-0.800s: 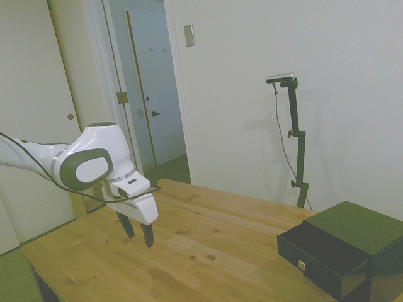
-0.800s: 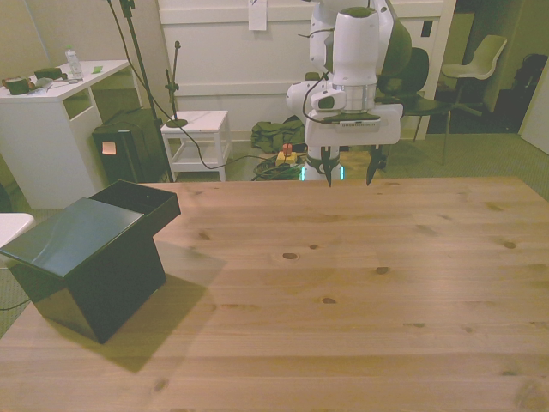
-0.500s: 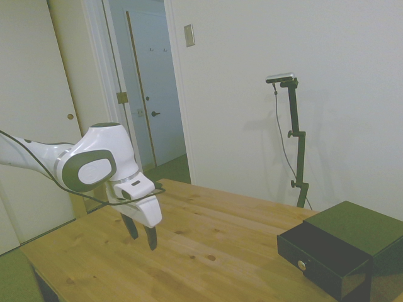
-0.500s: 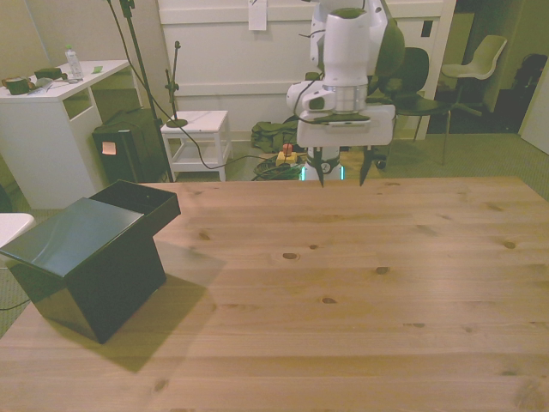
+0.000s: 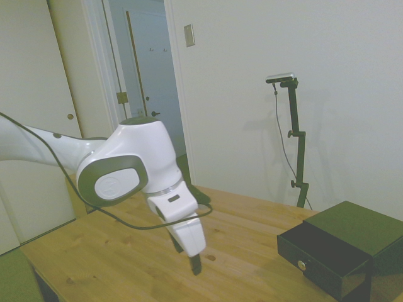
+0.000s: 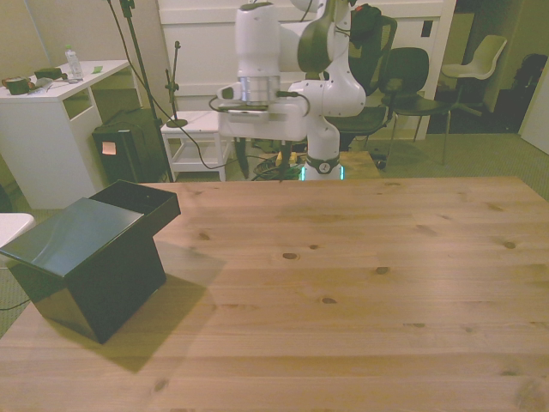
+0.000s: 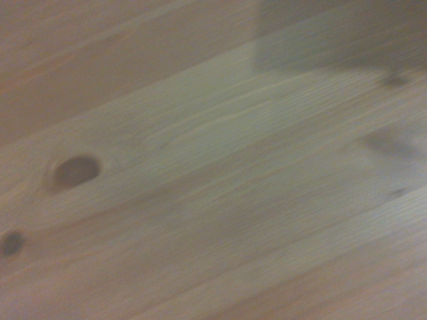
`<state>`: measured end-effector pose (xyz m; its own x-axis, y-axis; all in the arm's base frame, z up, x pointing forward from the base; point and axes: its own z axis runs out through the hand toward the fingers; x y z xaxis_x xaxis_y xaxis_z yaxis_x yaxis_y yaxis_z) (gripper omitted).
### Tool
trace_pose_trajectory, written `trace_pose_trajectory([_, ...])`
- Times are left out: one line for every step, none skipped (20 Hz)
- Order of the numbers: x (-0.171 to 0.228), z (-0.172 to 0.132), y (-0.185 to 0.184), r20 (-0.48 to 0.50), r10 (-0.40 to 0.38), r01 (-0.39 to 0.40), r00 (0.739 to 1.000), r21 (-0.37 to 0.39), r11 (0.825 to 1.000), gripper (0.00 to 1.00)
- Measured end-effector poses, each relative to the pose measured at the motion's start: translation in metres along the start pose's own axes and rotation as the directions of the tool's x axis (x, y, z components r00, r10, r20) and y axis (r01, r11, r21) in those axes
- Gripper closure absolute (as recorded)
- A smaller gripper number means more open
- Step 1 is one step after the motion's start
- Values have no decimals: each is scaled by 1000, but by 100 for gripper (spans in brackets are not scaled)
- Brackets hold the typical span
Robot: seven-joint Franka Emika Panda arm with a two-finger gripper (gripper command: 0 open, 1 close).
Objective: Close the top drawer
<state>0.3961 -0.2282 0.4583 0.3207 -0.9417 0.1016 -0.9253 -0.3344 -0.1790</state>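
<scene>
Your gripper (image 5: 194, 261) hangs well apart from the top drawer (image 5: 318, 258), which juts open; its fingers are open.

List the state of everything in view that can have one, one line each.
top drawer: pulled out of the cabinet, open, nothing touching it.
black cabinet: upright at the table's end.
gripper: above the table, apart from the drawer, holding nothing visible.
door: shut, in the room behind.
</scene>
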Motion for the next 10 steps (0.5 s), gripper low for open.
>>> trace_pose_trajectory([17,-1,1,-8,18,-18,1000,-1,1000,0])
trace_pose_trajectory([32,-2,0,-17,33,-33,999,-2,999,0])
trace_pose_trajectory([45,-2,-2,-25,46,-46,999,-5,999,0])
trace_pose_trajectory([57,-1,-4,-31,57,-57,998,-9,998,0])
trace_pose_trajectory([68,1,-5,-37,66,-66,997,-13,998,0])
trace_pose_trajectory([79,3,-6,-42,71,-72,997,-19,997,0])
trace_pose_trajectory([89,5,-7,-47,76,-77,996,-24,997,0])
trace_pose_trajectory([98,7,-9,-53,82,-83,995,-28,996,0])
trace_pose_trajectory([107,8,-11,-58,86,-88,995,-32,996,100])
trace_pose_trajectory([115,8,-13,-62,89,-91,994,-36,995,100])
